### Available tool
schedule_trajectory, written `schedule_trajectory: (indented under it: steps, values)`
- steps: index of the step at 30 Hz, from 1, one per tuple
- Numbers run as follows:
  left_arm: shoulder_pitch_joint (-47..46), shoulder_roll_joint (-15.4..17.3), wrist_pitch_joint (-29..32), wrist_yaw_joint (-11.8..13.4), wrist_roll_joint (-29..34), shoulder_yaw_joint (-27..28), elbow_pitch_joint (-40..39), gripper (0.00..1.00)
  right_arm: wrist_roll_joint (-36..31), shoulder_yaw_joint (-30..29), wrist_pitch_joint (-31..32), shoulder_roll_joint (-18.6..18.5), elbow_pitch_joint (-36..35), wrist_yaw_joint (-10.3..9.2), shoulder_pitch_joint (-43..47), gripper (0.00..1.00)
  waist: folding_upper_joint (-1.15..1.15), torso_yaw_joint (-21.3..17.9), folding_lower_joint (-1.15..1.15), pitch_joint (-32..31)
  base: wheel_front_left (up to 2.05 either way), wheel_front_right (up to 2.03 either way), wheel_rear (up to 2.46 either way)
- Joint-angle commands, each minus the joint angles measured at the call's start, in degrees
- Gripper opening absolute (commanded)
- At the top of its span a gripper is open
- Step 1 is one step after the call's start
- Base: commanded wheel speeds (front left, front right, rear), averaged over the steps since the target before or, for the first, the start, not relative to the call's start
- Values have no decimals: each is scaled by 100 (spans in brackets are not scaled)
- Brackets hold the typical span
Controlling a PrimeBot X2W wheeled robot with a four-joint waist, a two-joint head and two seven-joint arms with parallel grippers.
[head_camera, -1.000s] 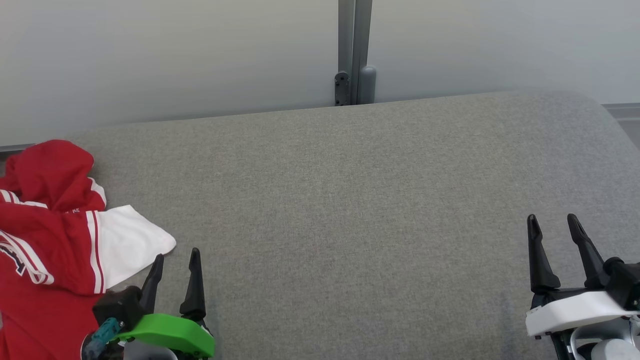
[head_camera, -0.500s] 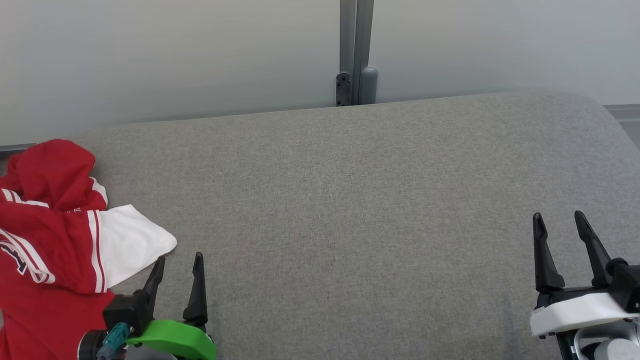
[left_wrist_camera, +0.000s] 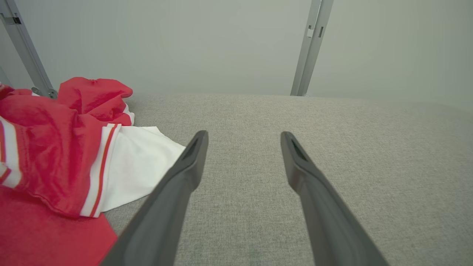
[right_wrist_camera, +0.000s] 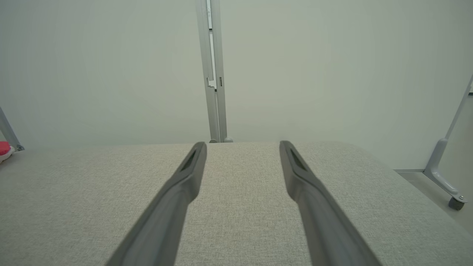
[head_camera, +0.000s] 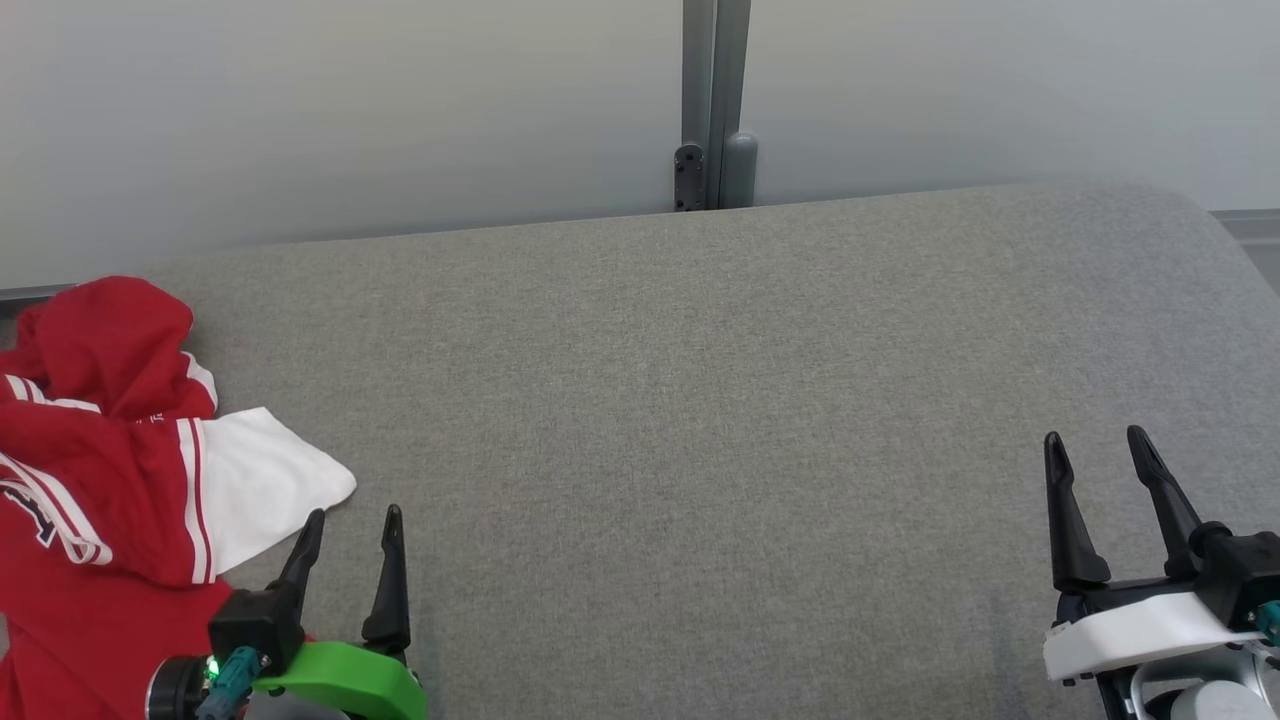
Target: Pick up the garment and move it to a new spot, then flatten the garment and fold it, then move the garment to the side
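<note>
Head view: the garment [head_camera: 90, 470], red with white stripes, lies crumpled at the left edge of the grey padded surface [head_camera: 700, 420], and its white sleeve [head_camera: 260, 480] spreads flat toward the middle. The left gripper [head_camera: 354, 513] sits at the near left, just right of the garment, with its two dark fingers apart and nothing between them; the tip of its left finger is close to the near edge of the white sleeve, but I cannot tell whether it touches. The right gripper [head_camera: 1092, 436] is at the near right, well apart from the garment, fingers spread and empty over bare fabric. A metal post [head_camera: 712, 100] stands against the pale wall [head_camera: 300, 120] behind the far edge. Left wrist view: the left gripper [left_wrist_camera: 244, 135] has its fingers wide apart above the grey padded surface [left_wrist_camera: 369, 147], with the garment [left_wrist_camera: 48, 147] bunched to the left and the white sleeve [left_wrist_camera: 140, 166] reaching up to the left finger. Right wrist view: the right gripper [right_wrist_camera: 242, 144] holds nothing, fingers parted over the grey padded surface [right_wrist_camera: 55, 192]; a small red bit of the garment [right_wrist_camera: 3, 148] shows at the far left edge, and a wheeled frame leg [right_wrist_camera: 443, 177] stands on the floor at the right.
</note>
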Motion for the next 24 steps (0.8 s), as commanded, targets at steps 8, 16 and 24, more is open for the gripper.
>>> schedule_trajectory:
  steps: [8,16,24]
  values:
    - [-38,37,-19,-10,-10,53,7,100,50,40,-24,2,36,2,28,100,0,9,0,12,0,0,0]
    - [-98,37,-19,-11,-11,32,38,100,57,3,-23,-21,27,2,44,100,0,85,0,31,0,0,0]
    - [-244,38,-12,-4,1,1,71,100,76,45,-23,20,37,2,169,100,0,759,0,-14,0,0,0]
